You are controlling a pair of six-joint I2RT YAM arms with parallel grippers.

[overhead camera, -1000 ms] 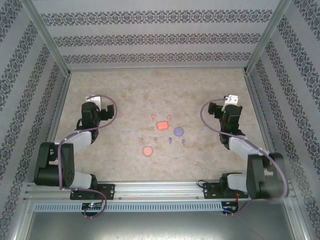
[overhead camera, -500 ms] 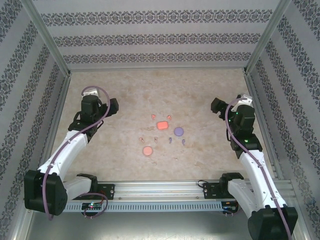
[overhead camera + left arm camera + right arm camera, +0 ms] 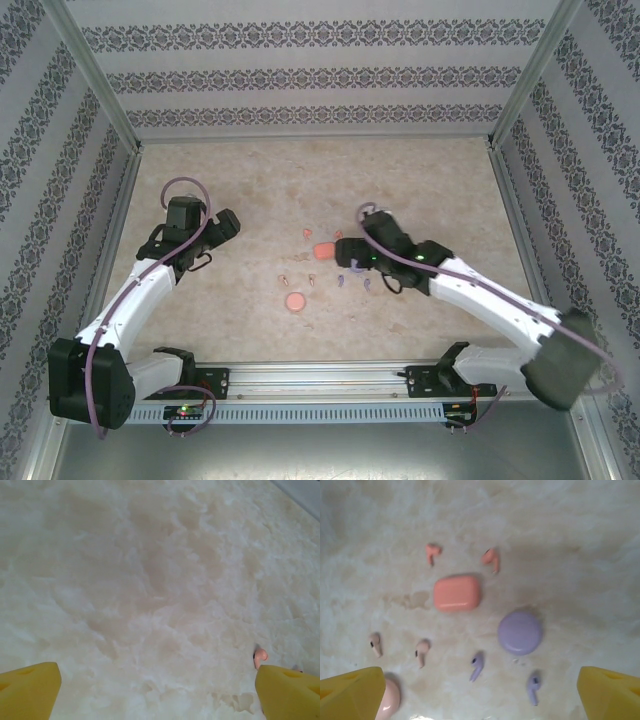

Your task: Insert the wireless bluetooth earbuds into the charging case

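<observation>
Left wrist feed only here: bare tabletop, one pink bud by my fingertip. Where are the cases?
Observer: The right wrist view has a salmon case with a round purple case beside it, apart. Both look closed.
Operator: Purple buds?
Observer: Two purple buds lie loose just below the purple case in that view, touching nothing.
Operator: Right end effector?
Observer: The right end effector hangs open over that cluster, holding nothing.
</observation>
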